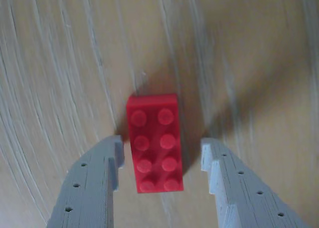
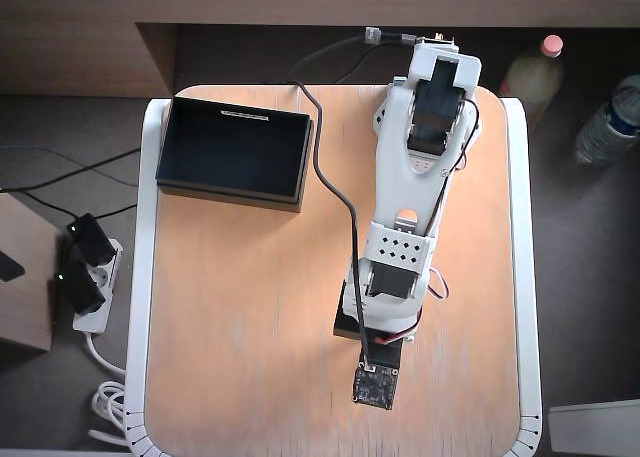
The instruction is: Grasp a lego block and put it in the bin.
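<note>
Two grey fingers frame the wrist view, entering from the bottom edge. The claw is spread wide, wider than the block's short side. The block lies between the fingers, red, studs up, two columns of four. Its long axis runs straight ahead of the claw. Its near half sits inside the gap; its far half reaches past the fingertips. A sliver of table shows on either side of the block, so neither finger touches it. The gap on the view's right is the larger one. The block rests flat on pale wood grain and casts a shadow ahead and to the right. Picture is slightly blurred.

Overhead view: the arm stretches from its base at the table's top edge down toward the picture's bottom. A small camera board sits at the wrist end. The claw and block are hidden beneath the arm here; claw opening cannot be told from this view. The bin sits well away from the claw, at the table's upper left corner, black, interior dark. A white strip marks its far rim. A black cable runs along the arm's left side.
</note>
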You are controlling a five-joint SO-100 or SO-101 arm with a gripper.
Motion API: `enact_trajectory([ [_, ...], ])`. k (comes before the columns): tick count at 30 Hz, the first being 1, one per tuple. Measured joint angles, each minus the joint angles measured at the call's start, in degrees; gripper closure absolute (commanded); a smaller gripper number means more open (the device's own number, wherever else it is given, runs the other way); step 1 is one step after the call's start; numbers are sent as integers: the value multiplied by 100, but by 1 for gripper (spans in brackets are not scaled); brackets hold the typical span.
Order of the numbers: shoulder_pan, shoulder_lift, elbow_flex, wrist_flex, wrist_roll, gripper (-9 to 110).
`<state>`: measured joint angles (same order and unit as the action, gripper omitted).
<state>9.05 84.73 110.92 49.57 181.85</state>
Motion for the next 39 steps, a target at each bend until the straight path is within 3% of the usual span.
enact_trajectory([
  [7,0,0,0,-18,62,101],
  [22,413,158,0,44,97,101],
  [39,1582,2918,0,2013,211,101],
])
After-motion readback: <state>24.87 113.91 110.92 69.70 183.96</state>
